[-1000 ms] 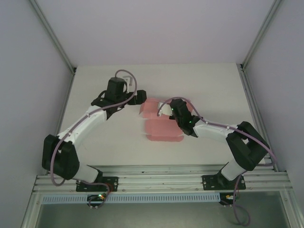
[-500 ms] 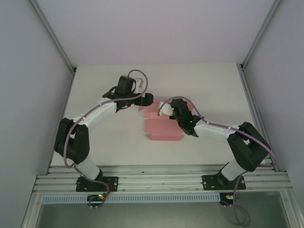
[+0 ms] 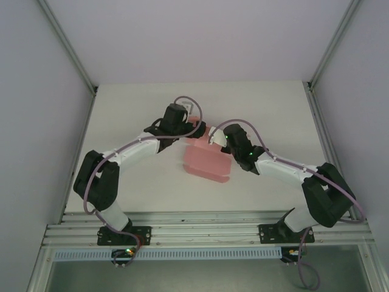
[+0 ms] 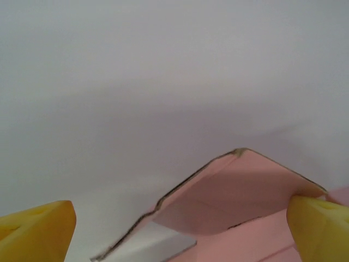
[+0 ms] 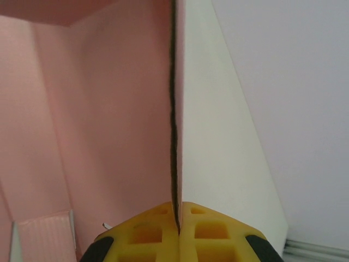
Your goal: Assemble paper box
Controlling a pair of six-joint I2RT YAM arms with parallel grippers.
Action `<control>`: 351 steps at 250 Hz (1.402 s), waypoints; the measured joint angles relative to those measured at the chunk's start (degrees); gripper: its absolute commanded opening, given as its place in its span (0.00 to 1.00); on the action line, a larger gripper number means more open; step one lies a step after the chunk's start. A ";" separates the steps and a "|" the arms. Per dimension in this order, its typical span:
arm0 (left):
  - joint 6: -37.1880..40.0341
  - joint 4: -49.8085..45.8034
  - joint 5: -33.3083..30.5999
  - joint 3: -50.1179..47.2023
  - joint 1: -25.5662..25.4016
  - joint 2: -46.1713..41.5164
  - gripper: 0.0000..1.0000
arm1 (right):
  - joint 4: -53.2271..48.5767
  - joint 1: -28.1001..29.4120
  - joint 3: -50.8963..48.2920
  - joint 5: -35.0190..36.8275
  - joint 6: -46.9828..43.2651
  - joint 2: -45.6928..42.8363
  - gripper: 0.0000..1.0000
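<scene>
The paper box (image 3: 206, 163) is a pale pink die-cut sheet lying mid-table, partly folded. My right gripper (image 3: 214, 139) is shut on its far right flap; in the right wrist view the yellow fingers (image 5: 147, 232) pinch the upright card edge, with the pink face (image 5: 109, 109) to the left and the white table (image 5: 212, 142) to the right. My left gripper (image 3: 196, 130) hangs open at the sheet's far left edge. In the left wrist view a raised pink flap (image 4: 240, 188) stands between the spread yellow fingertips (image 4: 35, 232), close to the right one.
The white table (image 3: 134, 182) is closed in by grey walls left, right and behind. A metal rail (image 3: 206, 234) with both arm bases runs along the near edge. Both arms crowd the centre over the sheet.
My left arm has swung right, bringing its open gripper from beside the sheet up to its far edge. The sheet has shifted and turned slightly. The right gripper has kept its grip.
</scene>
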 measured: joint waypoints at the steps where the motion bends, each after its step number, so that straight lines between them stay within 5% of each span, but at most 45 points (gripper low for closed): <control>1: -0.07 0.22 -0.15 -0.11 -0.07 0.00 1.00 | -0.07 -0.02 0.00 -0.07 0.13 -0.11 0.00; 58: -1.57 10.43 -12.13 -3.98 -4.72 -0.02 1.00 | -2.45 -1.29 -2.60 -5.53 6.49 -6.14 0.00; 107: -1.42 12.46 -13.90 -7.26 -5.51 -4.17 1.00 | -3.10 -3.21 -3.26 -11.19 9.99 -9.18 0.00; 201: -3.69 10.78 12.46 -22.82 9.07 -20.72 1.00 | -2.97 -6.12 -3.26 -15.02 12.76 -10.45 0.00; 233: -5.22 9.49 15.65 -26.60 12.63 -23.30 1.00 | -3.06 -6.45 -3.26 -15.89 12.98 -10.49 0.00; 298: -9.27 8.76 17.99 -24.04 21.77 -16.17 1.00 | -3.06 -6.54 -3.69 -18.14 14.03 -11.43 0.00; 351: -9.62 11.34 25.92 -15.69 21.84 -4.33 1.00 | -3.10 -6.62 -3.74 -19.06 14.45 -11.43 0.00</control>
